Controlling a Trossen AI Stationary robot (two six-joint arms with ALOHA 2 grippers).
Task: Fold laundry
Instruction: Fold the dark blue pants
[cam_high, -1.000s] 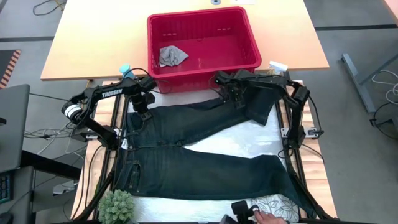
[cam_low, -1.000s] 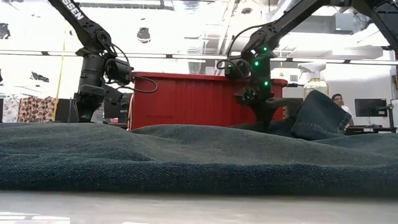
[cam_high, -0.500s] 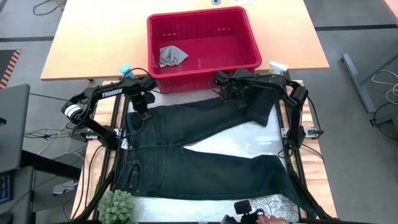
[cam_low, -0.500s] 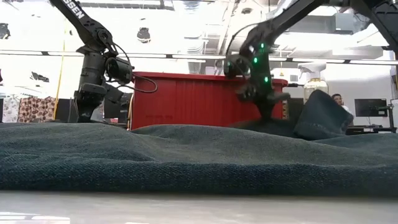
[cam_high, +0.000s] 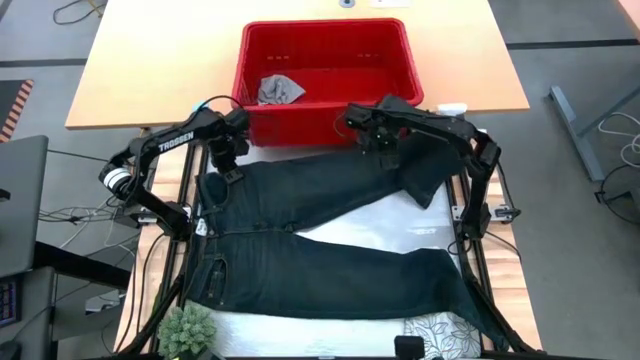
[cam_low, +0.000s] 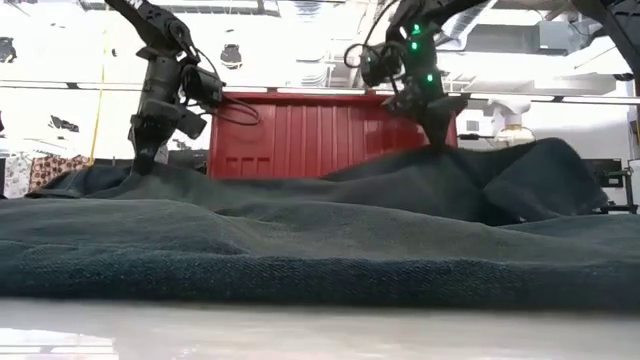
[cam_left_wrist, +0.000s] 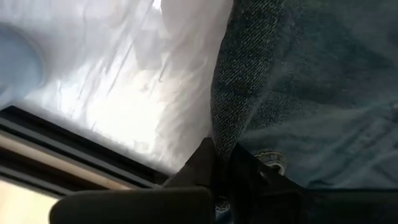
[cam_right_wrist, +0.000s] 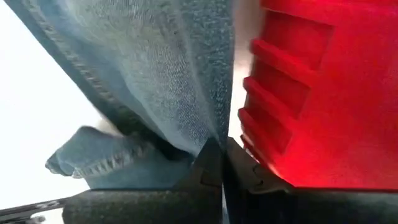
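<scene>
Dark denim jeans (cam_high: 320, 250) lie spread across a white leaf-print cloth (cam_high: 405, 232), waistband toward the table's left. My left gripper (cam_high: 231, 174) is shut on the jeans' far waist corner. My right gripper (cam_high: 389, 160) is shut on the far leg, close to the red basket. Both hold the far edge above the table (cam_low: 140, 165) (cam_low: 440, 140). The near leg (cam_high: 350, 285) rests flat on the white cloth. A small grey cloth (cam_high: 279, 90) lies inside the basket. My left gripper pinches a folded edge of denim (cam_left_wrist: 219, 144) at the waist's far corner between its two fingers, coming from above and pointing down. The denim hangs below the fingers, and the rest slopes down to the table. My right gripper pinches the far leg's far edge (cam_right_wrist: 213, 138) between its two fingers, slanting down from above. The leg is drawn up into a ridge (cam_low: 430, 160), and its folded-over cuff end (cam_high: 428, 175) lies on the table.
The red basket (cam_high: 325, 125) stands just beyond both grippers at the table's far side, its wall close beside my right fingers (cam_right_wrist: 298, 99). A small green plant (cam_high: 188, 330) sits at the near left corner. Black frame rails (cam_high: 470, 250) run along both sides.
Both grippers have gone up, the right one farther and with a roll of its wrist. The jeans' far edge has come up off the table with them, at the waist corner and at the far leg. The near leg has stayed flat.
</scene>
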